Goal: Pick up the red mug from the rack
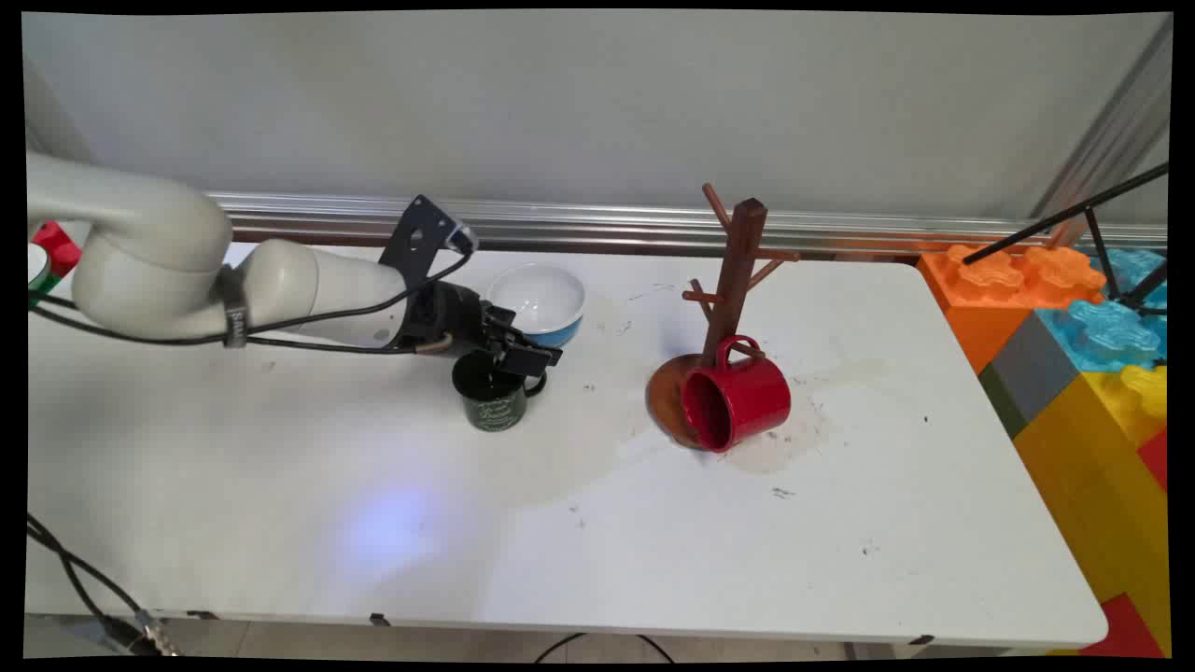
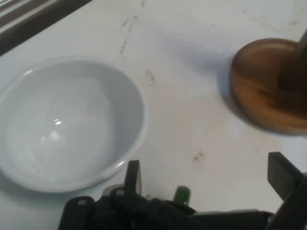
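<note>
Green mug (image 1: 495, 403), gripper (image 1: 523, 357) above, bowl (image 1: 539, 301) beside

I see a white bowl (image 2: 67, 124) at left, a round wooden base (image 2: 268, 86) at upper right, scuffed white table (image 2: 192, 96) between. Gripper (image 2: 206, 184) fingers apart, a green bit (image 2: 181, 195) between them.

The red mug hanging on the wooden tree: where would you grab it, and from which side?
My pick is the wall of the red mug, one finger inside its mouth, coming in from the tree's left. It hangs by its handle on a low peg of the mug tree, tipped with its mouth facing the camera and left, so the rim is free while the handle is taken.
</note>
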Tool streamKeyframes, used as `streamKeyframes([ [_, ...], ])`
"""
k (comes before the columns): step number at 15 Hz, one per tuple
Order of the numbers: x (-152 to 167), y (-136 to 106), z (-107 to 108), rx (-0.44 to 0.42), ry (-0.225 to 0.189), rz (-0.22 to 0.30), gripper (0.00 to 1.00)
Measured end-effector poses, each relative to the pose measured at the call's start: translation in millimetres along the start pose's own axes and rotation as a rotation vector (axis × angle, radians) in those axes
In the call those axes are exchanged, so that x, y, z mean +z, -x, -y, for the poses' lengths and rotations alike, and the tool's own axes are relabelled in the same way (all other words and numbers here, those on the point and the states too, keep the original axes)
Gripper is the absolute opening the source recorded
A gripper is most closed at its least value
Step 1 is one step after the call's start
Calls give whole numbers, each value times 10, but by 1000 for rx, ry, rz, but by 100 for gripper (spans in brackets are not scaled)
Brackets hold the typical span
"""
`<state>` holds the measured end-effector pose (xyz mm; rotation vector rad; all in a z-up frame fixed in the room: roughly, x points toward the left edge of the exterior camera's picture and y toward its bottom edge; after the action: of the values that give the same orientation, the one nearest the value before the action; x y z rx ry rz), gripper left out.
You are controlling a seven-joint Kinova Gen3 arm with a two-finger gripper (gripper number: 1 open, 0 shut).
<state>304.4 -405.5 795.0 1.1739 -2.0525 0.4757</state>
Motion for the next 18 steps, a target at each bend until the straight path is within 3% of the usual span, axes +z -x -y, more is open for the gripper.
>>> streamKeyframes([
  [2,-24,42,-8,-14,27,-37,100],
  [6,-123,-40,-141,4,90,-163,100],
  [11,-291,-351,-505,87,186,-280,100],
  [14,-340,-448,-696,129,224,-294,100],
  [18,-315,-465,-815,139,243,-272,100],
])
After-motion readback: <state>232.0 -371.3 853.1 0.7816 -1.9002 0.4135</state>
